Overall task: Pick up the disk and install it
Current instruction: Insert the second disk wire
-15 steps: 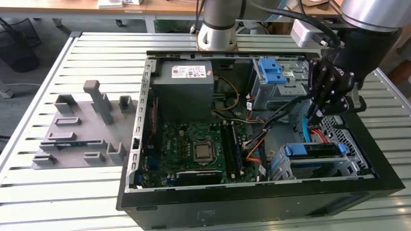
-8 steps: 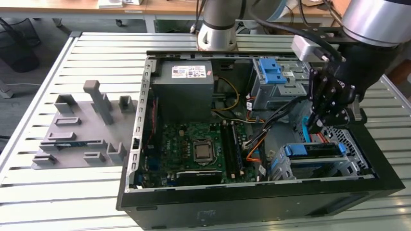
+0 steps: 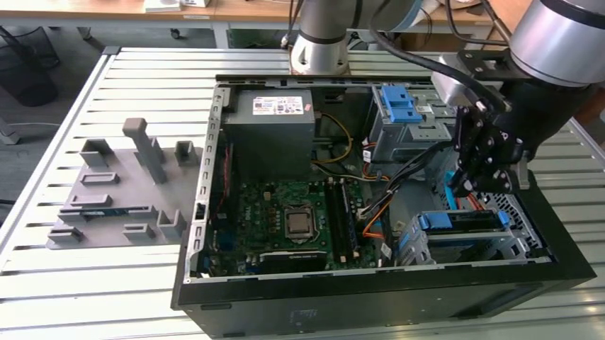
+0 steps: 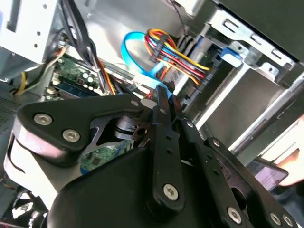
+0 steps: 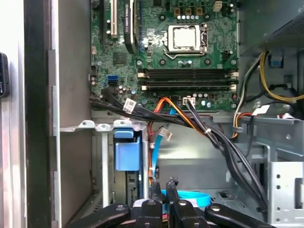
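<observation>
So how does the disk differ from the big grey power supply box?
The power supply box is far bulkier than the slim disk. The box is grey with a white sticker; the disk is edged in blue plastic. The box sits near the arm's base, the disk in the cage at the exterior view's lower right. Both are inside the open case.

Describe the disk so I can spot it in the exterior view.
Start at the open computer case and go to its corner at the exterior view's lower right, directly under the claw. The disk sits there in a metal bay, flat and blue-railed; the other blue latch stands farther back.
</observation>
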You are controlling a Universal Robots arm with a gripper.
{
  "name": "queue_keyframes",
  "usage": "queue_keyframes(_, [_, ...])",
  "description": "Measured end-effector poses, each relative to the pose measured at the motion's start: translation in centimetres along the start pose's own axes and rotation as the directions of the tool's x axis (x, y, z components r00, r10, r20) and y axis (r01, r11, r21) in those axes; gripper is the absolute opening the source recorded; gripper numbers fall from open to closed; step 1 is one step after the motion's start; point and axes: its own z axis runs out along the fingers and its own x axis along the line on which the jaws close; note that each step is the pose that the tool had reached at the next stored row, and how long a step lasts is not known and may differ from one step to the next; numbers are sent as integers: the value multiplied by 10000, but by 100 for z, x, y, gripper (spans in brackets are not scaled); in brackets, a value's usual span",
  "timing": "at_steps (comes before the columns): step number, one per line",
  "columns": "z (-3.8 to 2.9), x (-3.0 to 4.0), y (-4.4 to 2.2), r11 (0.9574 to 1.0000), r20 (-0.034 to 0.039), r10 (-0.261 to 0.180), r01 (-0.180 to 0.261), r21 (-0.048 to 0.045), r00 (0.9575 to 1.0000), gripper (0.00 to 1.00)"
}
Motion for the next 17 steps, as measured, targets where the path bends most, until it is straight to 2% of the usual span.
queue_keyframes(5, [40,64,2,10000,2,-2,2,12,10000,16])
queue_keyframes(10, [46,94,3,10000,42,-21,21,63,10000,16])
queue_keyframes(17, [59,157,1,10000,59,-24,24,75,10000,16])
